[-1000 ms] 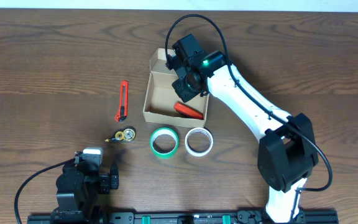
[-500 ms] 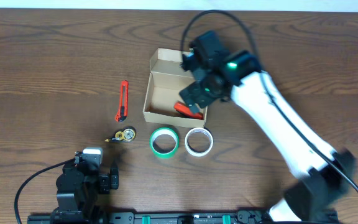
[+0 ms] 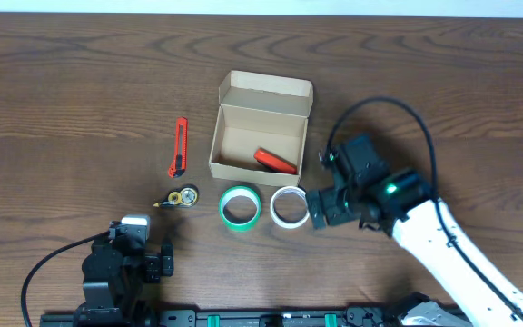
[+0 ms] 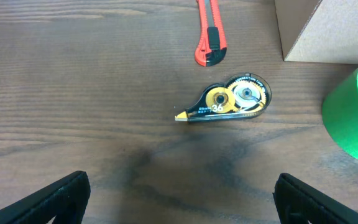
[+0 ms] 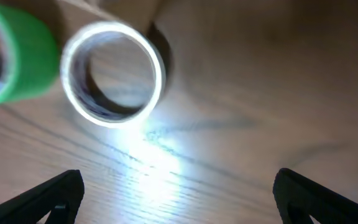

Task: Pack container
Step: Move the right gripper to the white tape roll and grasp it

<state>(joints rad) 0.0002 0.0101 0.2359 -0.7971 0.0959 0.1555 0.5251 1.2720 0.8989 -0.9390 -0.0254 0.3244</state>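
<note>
my right gripper (image 3: 319,211) is spread wide, empty, just beside the white tape roll (image 3: 291,221). left gripper (image 4: 179,198) also spread, empty.

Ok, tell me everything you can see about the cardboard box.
The box is small, rectangular, plain tan-brown cardboard, on the wooden table. Its flap lid stands open at the far side. A red object lies inside by the right wall. A green tape roll and a white tape roll lie just in front.

Red cutter (image 3: 180,146), correction-tape dispenser (image 3: 182,196), green tape roll (image 3: 241,207) and white tape roll (image 3: 291,207) lie apart on the table (image 3: 62,91).
</note>
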